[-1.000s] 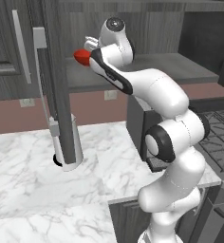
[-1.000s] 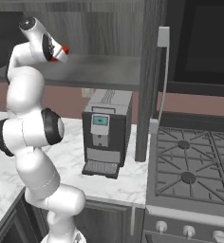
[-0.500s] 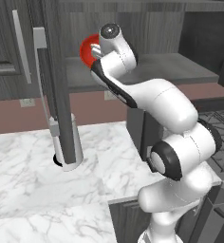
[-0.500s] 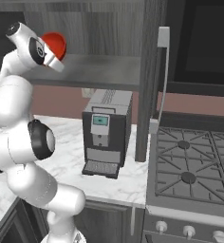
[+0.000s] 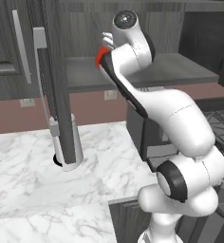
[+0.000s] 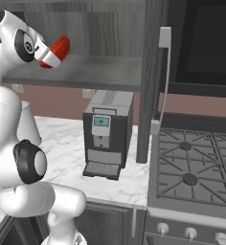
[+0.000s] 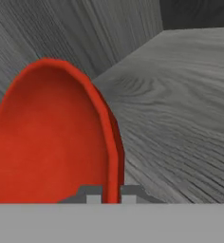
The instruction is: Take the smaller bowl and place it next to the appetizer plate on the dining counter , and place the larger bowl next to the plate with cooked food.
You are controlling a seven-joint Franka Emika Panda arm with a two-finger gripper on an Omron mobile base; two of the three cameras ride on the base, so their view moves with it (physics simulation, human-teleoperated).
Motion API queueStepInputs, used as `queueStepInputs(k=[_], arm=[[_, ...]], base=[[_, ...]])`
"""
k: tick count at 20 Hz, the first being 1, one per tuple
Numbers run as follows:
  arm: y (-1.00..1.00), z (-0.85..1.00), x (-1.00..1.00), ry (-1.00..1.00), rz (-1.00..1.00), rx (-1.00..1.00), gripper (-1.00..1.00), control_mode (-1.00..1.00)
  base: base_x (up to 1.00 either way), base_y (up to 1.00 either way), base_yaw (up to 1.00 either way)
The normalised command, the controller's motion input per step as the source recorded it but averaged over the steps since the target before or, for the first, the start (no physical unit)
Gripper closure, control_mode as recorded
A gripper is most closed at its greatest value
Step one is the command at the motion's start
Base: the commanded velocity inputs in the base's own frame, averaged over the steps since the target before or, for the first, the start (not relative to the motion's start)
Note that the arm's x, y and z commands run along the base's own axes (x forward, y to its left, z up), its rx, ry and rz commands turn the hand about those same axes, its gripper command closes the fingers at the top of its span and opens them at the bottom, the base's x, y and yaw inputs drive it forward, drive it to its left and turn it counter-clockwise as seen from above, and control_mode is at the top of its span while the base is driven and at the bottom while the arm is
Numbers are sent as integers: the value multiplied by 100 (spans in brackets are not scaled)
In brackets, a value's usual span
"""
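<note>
1. My fingers (image 7: 107,195) are pinched tight on the rim of the smaller bowl (image 7: 52,137).
2. The red bowl sticks out past my fingers, held high over the grey shelf (image 6: 100,72).

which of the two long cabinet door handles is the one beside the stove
The light vertical handle on the dark door edge right of the coffee machine; the stove sits directly beside it. The other handle is on the closed cabinet front at far left.
</note>
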Motion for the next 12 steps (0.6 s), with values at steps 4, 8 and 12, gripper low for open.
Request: queueStepInputs(k=[4,8,12], arm=[[-3,33,-90,0,0,0,100,-100],[-33,-34,-98,-8,0,-3,100,-100],[-58,-12,-98,-20,0,-1,100,-100]], base=[[0,0,0],[0,0,0],[0,0,0]])
